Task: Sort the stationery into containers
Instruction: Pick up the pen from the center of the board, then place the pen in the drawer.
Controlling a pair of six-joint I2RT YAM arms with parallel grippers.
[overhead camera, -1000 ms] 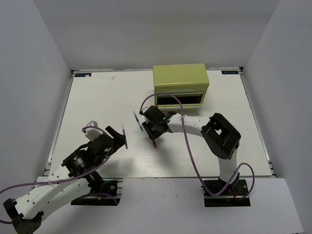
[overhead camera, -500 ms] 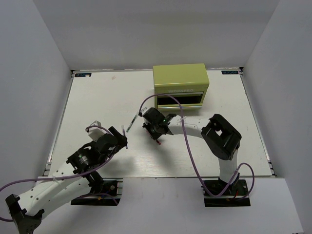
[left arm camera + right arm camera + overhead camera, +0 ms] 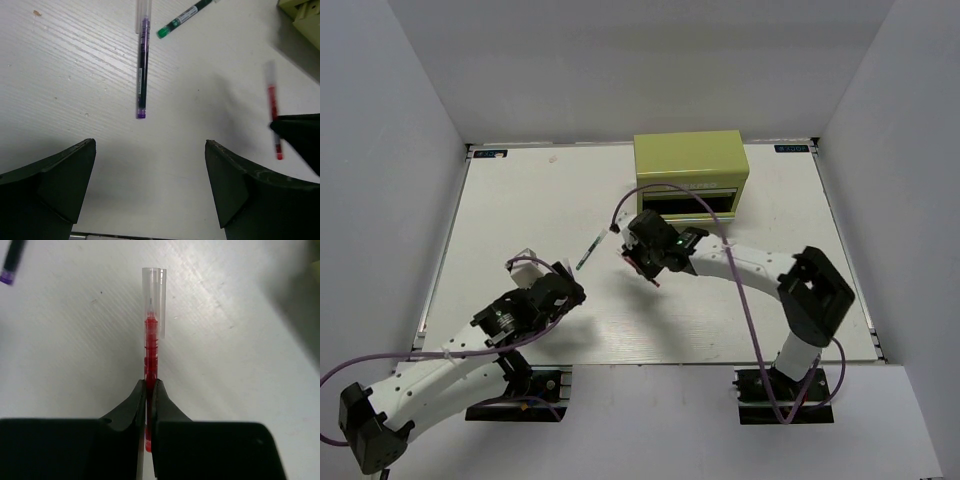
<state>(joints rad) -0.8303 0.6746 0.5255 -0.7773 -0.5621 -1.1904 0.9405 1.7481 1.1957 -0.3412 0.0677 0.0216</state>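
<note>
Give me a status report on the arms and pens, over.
Left gripper open, empty, above table. Right gripper shut on red pen. Purple pen and green pen loose on table by left gripper. Nothing seen blocking drawer chest.

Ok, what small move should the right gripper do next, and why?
Probably lift straight up a little. The right gripper is shut on the red pen, which is already lifted off the table; raising it further would free the way to the green box.
</note>
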